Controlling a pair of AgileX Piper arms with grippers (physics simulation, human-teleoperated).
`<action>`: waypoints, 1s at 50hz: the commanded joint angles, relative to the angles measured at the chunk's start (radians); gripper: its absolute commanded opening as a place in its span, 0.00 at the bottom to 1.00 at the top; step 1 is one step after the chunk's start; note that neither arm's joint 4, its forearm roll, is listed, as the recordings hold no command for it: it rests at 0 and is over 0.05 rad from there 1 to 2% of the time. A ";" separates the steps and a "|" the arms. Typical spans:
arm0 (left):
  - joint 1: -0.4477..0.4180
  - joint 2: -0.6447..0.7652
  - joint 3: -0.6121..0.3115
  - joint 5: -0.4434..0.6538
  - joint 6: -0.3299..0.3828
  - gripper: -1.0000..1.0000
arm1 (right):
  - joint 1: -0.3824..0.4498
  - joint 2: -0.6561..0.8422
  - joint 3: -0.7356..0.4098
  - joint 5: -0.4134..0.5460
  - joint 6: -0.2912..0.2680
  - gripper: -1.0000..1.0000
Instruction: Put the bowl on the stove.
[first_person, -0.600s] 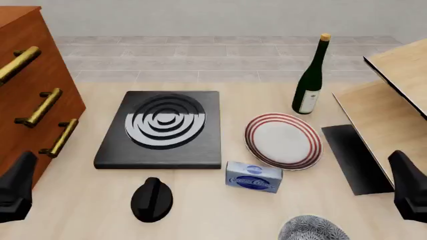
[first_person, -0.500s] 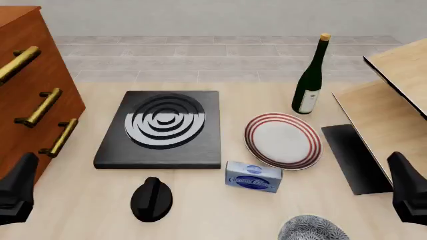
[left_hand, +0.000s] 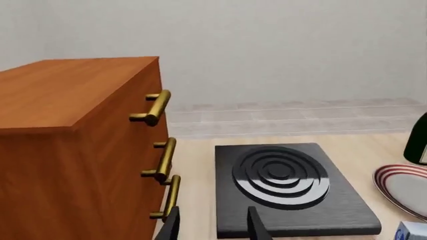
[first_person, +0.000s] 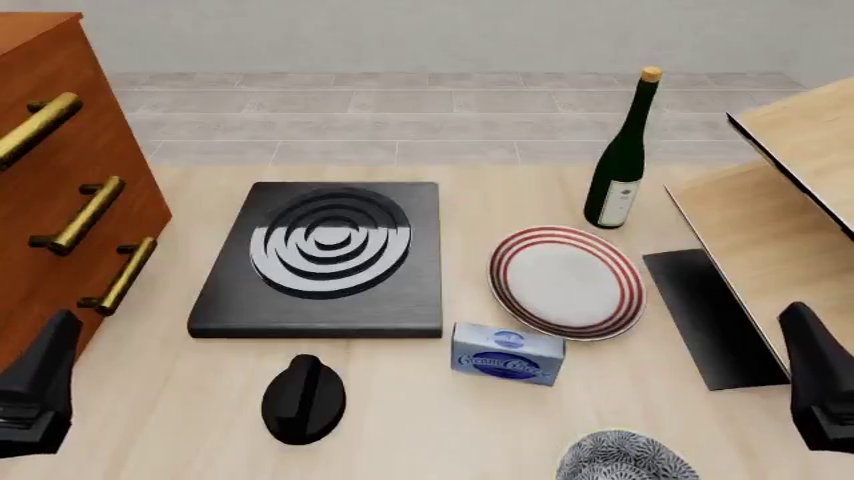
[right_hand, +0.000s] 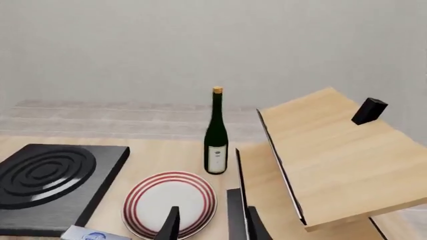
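Observation:
The bowl (first_person: 625, 459), black-and-white speckled, sits at the near edge of the table, cut off by the frame, right of centre. The stove (first_person: 327, 255) is a black square slab with silver-grey rings, lying left of centre; it also appears as the stove (left_hand: 283, 185) and the stove (right_hand: 47, 180). My left gripper (first_person: 38, 390) hangs at the near left, open and holding nothing, well short of the stove. My right gripper (first_person: 821, 385) hangs at the near right, open, to the right of the bowl. Open fingers (left_hand: 172, 227) and fingers (right_hand: 171, 224) show in both wrist views.
A wooden drawer cabinet (first_person: 67, 190) with brass handles stands left of the stove. Right of the stove lie a red-ringed plate (first_person: 567, 280) and a blue box (first_person: 507, 355), and in front of it a black knob (first_person: 304, 398). A wine bottle (first_person: 621, 160), a thin black panel (first_person: 707, 315) and tilted wooden boards (first_person: 787, 200) occupy the right.
Both grippers have sunk very slightly toward the near edge. No object on the table has moved.

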 joint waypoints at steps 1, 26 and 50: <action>-0.007 -0.003 0.003 -0.004 0.009 1.00 | 0.044 -0.003 -0.109 0.103 -0.101 1.00; -0.037 -0.003 -0.022 -0.014 0.012 1.00 | 0.286 -0.002 -0.286 0.459 -0.345 1.00; -0.035 -0.003 -0.014 -0.036 0.005 1.00 | 0.450 -0.002 -0.316 0.761 -0.582 1.00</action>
